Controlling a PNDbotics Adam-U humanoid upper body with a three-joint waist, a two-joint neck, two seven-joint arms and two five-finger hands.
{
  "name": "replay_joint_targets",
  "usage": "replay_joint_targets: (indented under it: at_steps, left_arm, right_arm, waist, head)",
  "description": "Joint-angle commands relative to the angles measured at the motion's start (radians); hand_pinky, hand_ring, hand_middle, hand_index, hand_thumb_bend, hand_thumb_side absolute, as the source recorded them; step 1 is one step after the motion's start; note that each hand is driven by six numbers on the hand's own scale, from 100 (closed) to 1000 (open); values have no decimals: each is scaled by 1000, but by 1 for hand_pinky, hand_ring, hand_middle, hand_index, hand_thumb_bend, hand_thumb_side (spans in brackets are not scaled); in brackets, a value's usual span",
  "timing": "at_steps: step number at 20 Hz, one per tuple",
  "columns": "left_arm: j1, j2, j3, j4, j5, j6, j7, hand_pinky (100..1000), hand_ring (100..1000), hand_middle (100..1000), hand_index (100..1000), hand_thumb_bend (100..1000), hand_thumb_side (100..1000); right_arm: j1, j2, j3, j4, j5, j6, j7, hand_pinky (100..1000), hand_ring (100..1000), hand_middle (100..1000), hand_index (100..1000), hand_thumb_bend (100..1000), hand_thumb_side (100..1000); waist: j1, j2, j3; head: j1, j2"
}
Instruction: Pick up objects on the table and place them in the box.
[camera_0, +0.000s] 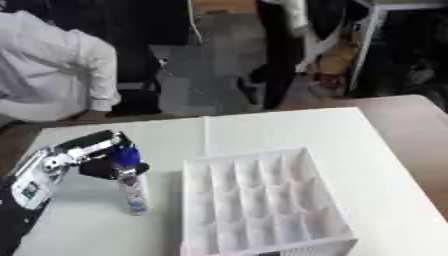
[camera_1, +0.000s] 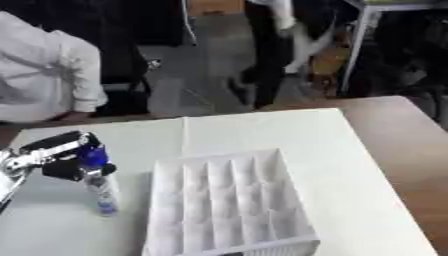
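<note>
At the left of the frame the left hand (camera_0: 92, 157) comes in from the lower left corner, its fingers (camera_0: 122, 171) curled round the blue-capped top of a slim white bottle (camera_0: 133, 192). The bottle stands nearly upright with its base on the white table (camera_0: 280, 130), just left of the box (camera_0: 262, 200). The box, a white tray divided into a grid of small compartments, fills the lower centre. The right hand shows in neither view.

Matt white box (camera_0: 262, 205) on a matt white table (camera_0: 289, 130)
</note>
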Motion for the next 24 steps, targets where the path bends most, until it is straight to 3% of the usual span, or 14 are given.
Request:
replay_joint_targets:
  at_steps: [1, 2, 14, 17, 18, 19, 24]
  left_arm:
    - [-14, 21, 11, -11, -5, -9, 28, 100, 100, 114, 455, 238, 865]
    - [-14, 22, 13, -13, -6, -16, 41, 100, 100, 100, 443, 201, 913]
    - [-22, 34, 17, -43, -3, -58, 124, 100, 100, 100, 420, 188, 895]
    - [-26, 40, 19, -75, 33, -57, 134, 100, 100, 100, 420, 187, 895]
    - [-27, 43, 19, -89, 48, -55, 137, 100, 100, 100, 420, 196, 940]
    - [-30, 47, 18, -106, 65, -55, 139, 100, 100, 100, 420, 188, 895]
    - [-43, 64, 3, -200, 178, -31, 134, 100, 100, 100, 419, 185, 891]
  right_arm:
    - [-16, -10, -6, -16, -5, 2, 4, 363, 466, 416, 546, 129, 699]
    - [-16, -10, -6, -16, -5, 1, 5, 363, 466, 416, 546, 129, 698]
    - [-11, -12, -8, -16, -4, 1, 5, 364, 466, 417, 547, 128, 697]
    - [-10, -13, -8, -16, -4, 1, 4, 364, 466, 417, 547, 128, 697]
    - [-9, -13, -8, -16, -4, 1, 4, 364, 466, 416, 547, 129, 696]
    - [-9, -14, -8, -16, -3, 1, 4, 364, 466, 417, 547, 129, 697]
    - [-6, -15, -8, -16, -3, 1, 4, 364, 466, 417, 547, 129, 696]
  waist:
    - [-3, -8, 0]
    - [-3, -8, 1]
    - [-3, -11, 4]
    - [-2, -12, 5]
    - [-2, -13, 6]
    - [-2, -13, 6]
    - [-1, -15, 8]
  head:
    - [5, -10]
    - [5, -9]
    - [3, -7]
    - [2, -6]
    - [2, -6]
    - [2, -5]
    - [-1, -4]
